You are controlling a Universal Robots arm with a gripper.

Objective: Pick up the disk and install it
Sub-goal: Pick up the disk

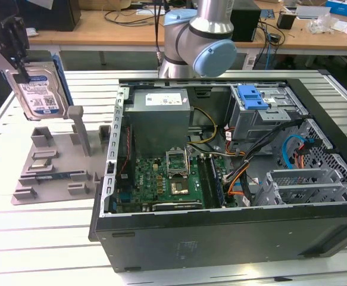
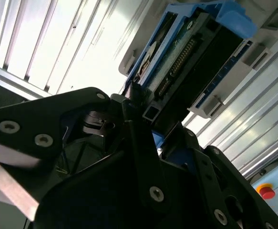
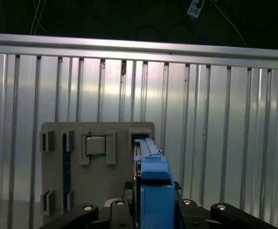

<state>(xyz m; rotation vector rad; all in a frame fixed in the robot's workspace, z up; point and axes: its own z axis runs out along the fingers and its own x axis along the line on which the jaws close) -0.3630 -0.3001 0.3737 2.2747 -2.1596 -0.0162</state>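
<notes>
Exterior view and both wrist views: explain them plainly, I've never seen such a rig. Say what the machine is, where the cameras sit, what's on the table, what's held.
The machine is one robot arm with a gripper at its end. The exterior view comes from a camera off the arm, looking over a slatted table. On it sit an open computer case and, at the exterior view's left, a grey holder. Both wrist views come from cameras riding on the arm, looking past the gripper. The gripper is shut on the disk, a hard drive with blue side rails, held upright above the holder. The second wrist view shows its connector end; the first wrist view looks along its blue rail toward the holder.
</notes>
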